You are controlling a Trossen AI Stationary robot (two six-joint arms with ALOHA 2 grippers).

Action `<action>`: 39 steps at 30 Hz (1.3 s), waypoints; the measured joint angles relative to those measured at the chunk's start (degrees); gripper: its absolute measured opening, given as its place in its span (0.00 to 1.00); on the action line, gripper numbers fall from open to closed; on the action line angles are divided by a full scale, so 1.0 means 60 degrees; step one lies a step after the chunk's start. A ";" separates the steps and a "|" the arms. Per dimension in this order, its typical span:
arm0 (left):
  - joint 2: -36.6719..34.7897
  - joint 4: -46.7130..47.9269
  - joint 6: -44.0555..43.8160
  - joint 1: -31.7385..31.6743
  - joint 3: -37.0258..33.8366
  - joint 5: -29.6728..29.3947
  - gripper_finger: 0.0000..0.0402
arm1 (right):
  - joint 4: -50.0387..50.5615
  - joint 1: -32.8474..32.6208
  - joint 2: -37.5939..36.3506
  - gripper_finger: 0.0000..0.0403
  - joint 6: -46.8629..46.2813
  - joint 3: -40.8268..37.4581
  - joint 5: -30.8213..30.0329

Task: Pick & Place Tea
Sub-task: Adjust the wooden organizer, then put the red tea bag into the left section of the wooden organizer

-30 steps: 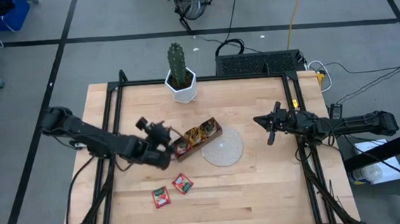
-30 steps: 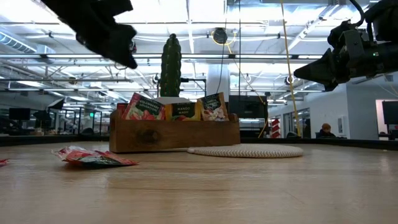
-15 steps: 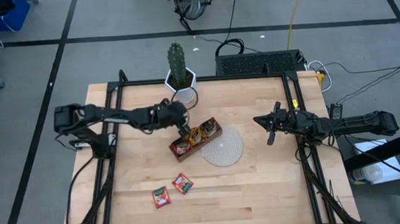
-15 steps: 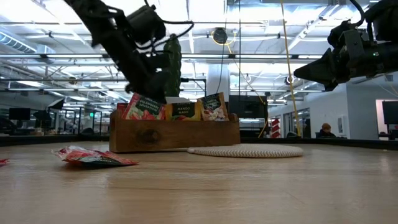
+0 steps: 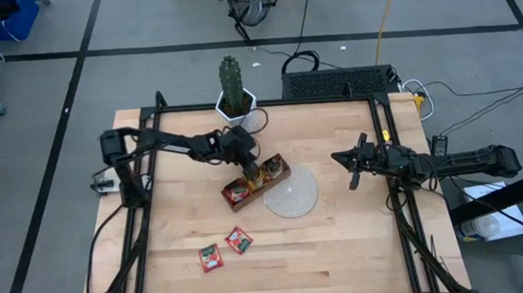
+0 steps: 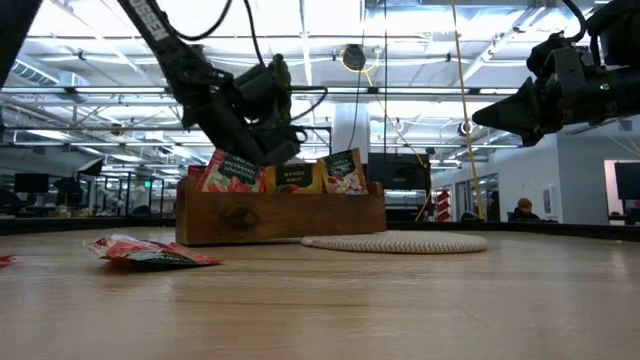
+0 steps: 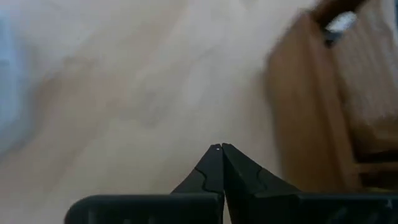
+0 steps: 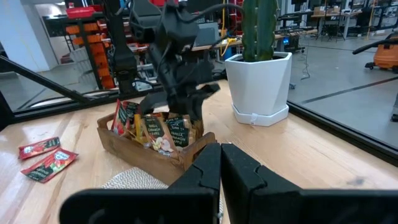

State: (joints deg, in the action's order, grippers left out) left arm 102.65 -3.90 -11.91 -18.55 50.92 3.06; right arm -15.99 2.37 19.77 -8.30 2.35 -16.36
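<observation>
The brown wooden tray (image 5: 257, 181) stands mid-table with tea sachets upright in it: red (image 6: 230, 170), orange (image 6: 293, 177) and grey-white (image 6: 343, 172). Two red tea sachets (image 5: 211, 257) (image 5: 239, 239) lie flat on the table near the front. My left gripper (image 5: 249, 169) hangs shut over the tray's far side, slanting down, nothing between its fingers (image 7: 221, 150). In the left wrist view the tray's wall (image 7: 305, 106) shows beside them. My right gripper (image 5: 351, 166) waits shut at the right, clear of everything.
A cactus in a white pot (image 5: 235, 102) stands at the far edge, just behind the left arm. A round woven mat (image 5: 291, 193) lies against the tray's right side. Black rails (image 5: 387, 156) border the table's left and right sides.
My left arm has swung from the near left of the tray round toward the far edge and the right. Its gripper has come down over the tray's far side, tipped downward and shut. The sachets and the tray have stayed where they were.
</observation>
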 joint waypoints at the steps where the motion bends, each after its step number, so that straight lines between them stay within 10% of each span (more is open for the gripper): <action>1: 0.0208 -0.0052 0.0047 0.0043 0.0105 0.0177 0.01 | 0.0000 0.0000 0.0000 0.00 -0.0003 0.0000 0.0000; 39: -0.0028 0.0620 0.1903 0.0366 0.1424 0.3710 0.02 | 0.0000 0.0001 0.0001 0.00 -0.0001 0.0000 0.0002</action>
State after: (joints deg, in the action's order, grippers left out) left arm 102.48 -0.19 -0.49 -16.36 59.46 25.32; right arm -15.99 2.38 19.78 -8.31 2.35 -16.35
